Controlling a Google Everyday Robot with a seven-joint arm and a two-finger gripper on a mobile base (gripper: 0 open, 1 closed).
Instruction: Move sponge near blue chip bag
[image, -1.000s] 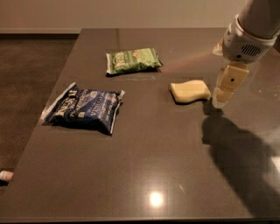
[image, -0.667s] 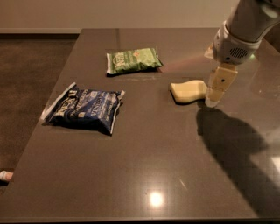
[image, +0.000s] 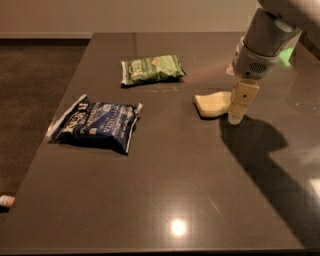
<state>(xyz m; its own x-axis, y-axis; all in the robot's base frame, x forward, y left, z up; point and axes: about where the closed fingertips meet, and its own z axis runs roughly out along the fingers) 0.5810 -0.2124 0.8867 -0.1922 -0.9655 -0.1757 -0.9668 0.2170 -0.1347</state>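
The pale yellow sponge (image: 212, 104) lies on the dark table (image: 200, 175), right of centre. The blue chip bag (image: 97, 124) lies flat near the table's left edge, well to the left of the sponge. My gripper (image: 235, 116) hangs down from the arm at the upper right. Its tip is low over the table, right at the sponge's right end and covering that end.
A green chip bag (image: 151, 69) lies at the back, between the two and farther away. The table's left edge drops to a dark floor (image: 35, 90). A small object (image: 6, 200) lies on the floor at the lower left.
My gripper has moved left and a little down, from just right of the sponge to right against its right end. The sponge and both bags have not moved.
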